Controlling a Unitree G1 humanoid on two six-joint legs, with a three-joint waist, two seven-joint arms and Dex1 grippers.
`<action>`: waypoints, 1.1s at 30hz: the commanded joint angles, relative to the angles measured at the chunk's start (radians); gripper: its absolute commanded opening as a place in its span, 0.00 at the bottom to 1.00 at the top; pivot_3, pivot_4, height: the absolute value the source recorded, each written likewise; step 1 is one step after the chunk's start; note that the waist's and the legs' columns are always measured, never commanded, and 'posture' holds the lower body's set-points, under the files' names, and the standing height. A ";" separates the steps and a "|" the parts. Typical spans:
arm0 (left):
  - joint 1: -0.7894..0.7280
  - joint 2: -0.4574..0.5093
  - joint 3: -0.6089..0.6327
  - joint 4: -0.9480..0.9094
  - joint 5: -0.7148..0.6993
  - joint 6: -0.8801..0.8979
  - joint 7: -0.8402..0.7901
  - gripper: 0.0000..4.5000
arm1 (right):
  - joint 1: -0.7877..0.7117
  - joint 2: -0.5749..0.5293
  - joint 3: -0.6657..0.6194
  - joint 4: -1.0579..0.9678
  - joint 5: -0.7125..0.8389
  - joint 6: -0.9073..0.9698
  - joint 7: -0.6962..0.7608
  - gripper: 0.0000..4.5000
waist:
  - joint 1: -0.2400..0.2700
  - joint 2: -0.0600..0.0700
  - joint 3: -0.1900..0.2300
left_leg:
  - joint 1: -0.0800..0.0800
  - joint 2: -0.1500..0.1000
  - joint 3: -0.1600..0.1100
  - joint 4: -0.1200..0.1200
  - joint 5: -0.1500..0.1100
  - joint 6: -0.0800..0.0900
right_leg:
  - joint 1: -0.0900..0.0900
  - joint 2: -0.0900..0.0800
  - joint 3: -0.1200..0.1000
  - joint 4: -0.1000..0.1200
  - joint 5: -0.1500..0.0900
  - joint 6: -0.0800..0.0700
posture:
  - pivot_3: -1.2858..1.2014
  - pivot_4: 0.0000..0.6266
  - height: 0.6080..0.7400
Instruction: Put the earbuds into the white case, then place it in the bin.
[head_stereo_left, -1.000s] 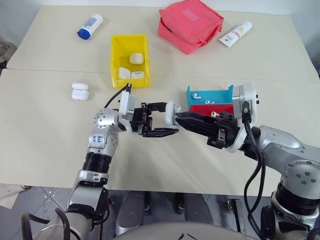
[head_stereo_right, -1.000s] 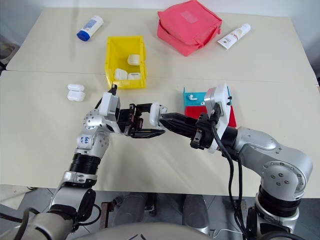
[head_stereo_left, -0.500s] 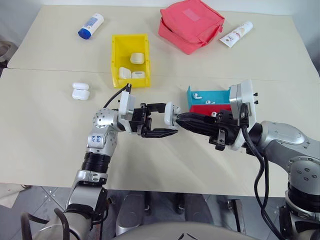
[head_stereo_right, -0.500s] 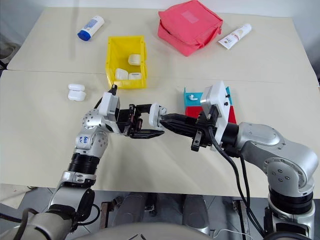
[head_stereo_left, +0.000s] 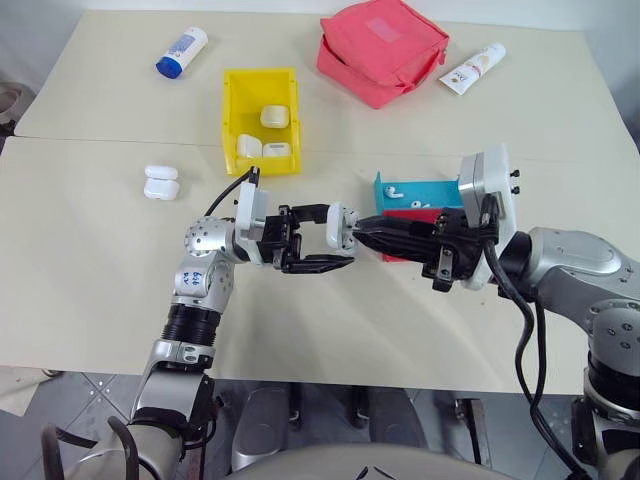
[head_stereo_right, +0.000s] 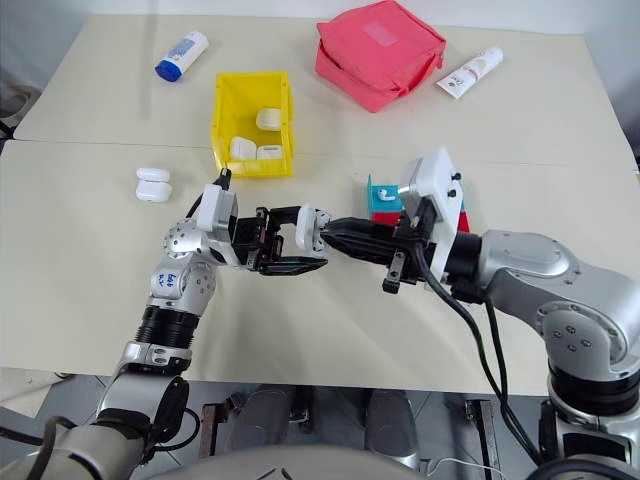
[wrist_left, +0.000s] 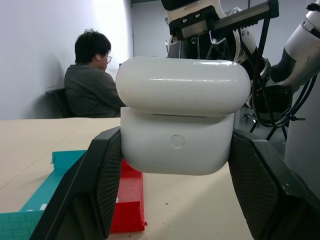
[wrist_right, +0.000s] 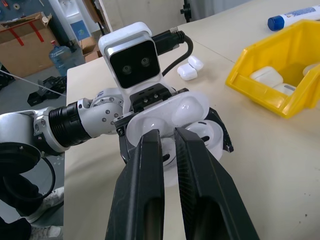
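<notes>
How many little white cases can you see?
5. Three lie in the yellow bin: one at the back, two in front. One sits on the table left of the bin. One is held by the left pincer. Others may be hidden.

Ahead of you on the surface (head_stereo_left: 100, 300), the bin (head_stereo_left: 232, 120) sits at the far middle with three cases (head_stereo_left: 262, 146) inside. Left of it lies a lone case (head_stereo_left: 160, 183); a bottle (head_stereo_left: 180, 52) lies further back. The pouch (head_stereo_left: 380, 50) is far right, a tube (head_stereo_left: 471, 68) beside it. The trays (head_stereo_left: 415, 196) sit right of centre, behind your right arm.
</notes>
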 joint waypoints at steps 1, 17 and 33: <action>-0.004 0.004 0.010 -0.011 -0.005 -0.014 0.006 0.62 | -0.028 -0.013 -0.004 -0.025 0.032 -0.006 -0.010 0.10 | 0.000 0.000 0.000 | 0.000 0.000 0.000 0.000 0.000 0.000 | 0.000 0.000 0.000 0.000 0.000 0.000 | 0.52 0.24 1.00; -0.035 0.034 -0.020 0.027 0.081 -0.044 0.039 0.62 | -0.199 -0.089 0.060 0.005 -0.011 0.035 -0.027 0.24 | -0.001 0.000 0.000 | 0.000 0.000 0.000 0.000 0.000 0.000 | 0.000 0.000 0.000 0.000 0.000 0.000 | 0.52 0.24 1.00; -0.100 0.028 -0.031 0.077 0.128 -0.101 0.064 0.62 | -0.393 -0.064 0.192 0.017 -0.190 0.058 -0.036 0.67 | -0.001 0.000 0.000 | -0.001 0.000 0.000 0.000 0.000 0.000 | 0.000 -0.001 -0.001 0.000 0.000 0.000 | 0.52 0.24 1.00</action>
